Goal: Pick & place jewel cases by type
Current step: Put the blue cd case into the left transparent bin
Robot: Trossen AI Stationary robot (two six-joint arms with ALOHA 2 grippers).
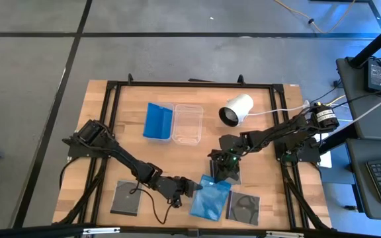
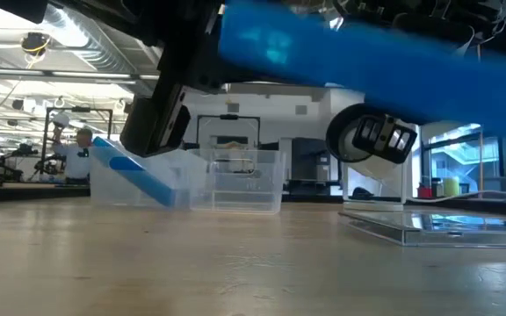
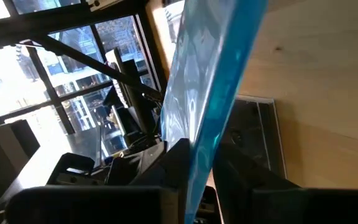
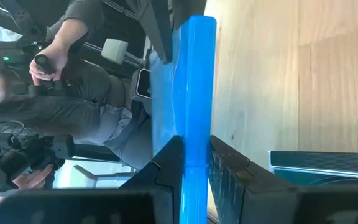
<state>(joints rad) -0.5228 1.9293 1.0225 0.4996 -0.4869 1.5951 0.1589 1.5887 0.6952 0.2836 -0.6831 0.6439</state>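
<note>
Wood table [image 1: 177,165]: L fingers [image 3: 197,180] & R fingers [image 4: 194,168] both clamped on blue jewel case [image 1: 210,198].

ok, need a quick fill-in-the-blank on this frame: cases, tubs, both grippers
1. Both the left gripper and the right gripper are shut on the same ____ jewel case.
2. In the high view, a blue case leans inside the ____ of the two clear tubs.
3. The dark cases lying flat on the table number ____.
4. The white cylinder lies nearer the ____ arm.

Missing words: blue; left; three; right
</note>
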